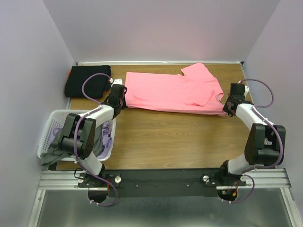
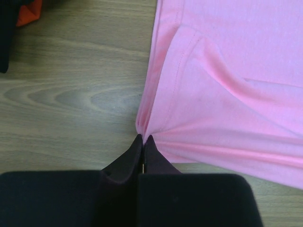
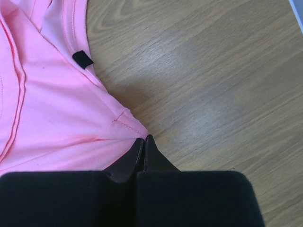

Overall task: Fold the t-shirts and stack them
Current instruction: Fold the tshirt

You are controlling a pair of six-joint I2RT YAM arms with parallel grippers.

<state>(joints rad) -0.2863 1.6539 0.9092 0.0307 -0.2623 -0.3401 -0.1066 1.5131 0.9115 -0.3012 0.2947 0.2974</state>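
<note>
- Pale lavender walls are closing in a wood-grain tabletop (image 1: pixel 165 137) on three sides in the top external view.
- A bright pink t-shirt (image 1: pixel 175 92) is lying spread flat across the far half of the tabletop, with one sleeve pointing toward the back wall.
- A folded black t-shirt (image 1: pixel 87 81) is sitting in the far left corner, near the pink t-shirt but apart from it.
- A white lattice laundry basket (image 1: pixel 49 127) is resting at the left edge. It is holding lavender cloth (image 1: pixel 57 128) and grey cloth (image 1: pixel 49 158), and the grey cloth is spilling over its near rim.
- The left arm (image 1: pixel 102 113) is reaching over the basket to the pink t-shirt's near left corner, while the right arm (image 1: pixel 248 116) is reaching to its near right corner.
- Through the left wrist view, the left jaws are pressing tightly together and pinching the edge of the pink t-shirt at their tips.
- Creases are fanning out across the pink fabric from that pinch, and a stitched hem is curving away above it.
- Black cloth and an orange scrap (image 2: pixel 29 12) are showing in the top left corner of this view, well apart from the pinch.
- Through the right wrist view, the right jaws are likewise pressing together, gripping a corner of the pink t-shirt beside a short seam.
- A small black tag (image 3: pixel 82 58) is sticking out from the shirt's stitched edge farther up, and bare tabletop is filling the right side.
</note>
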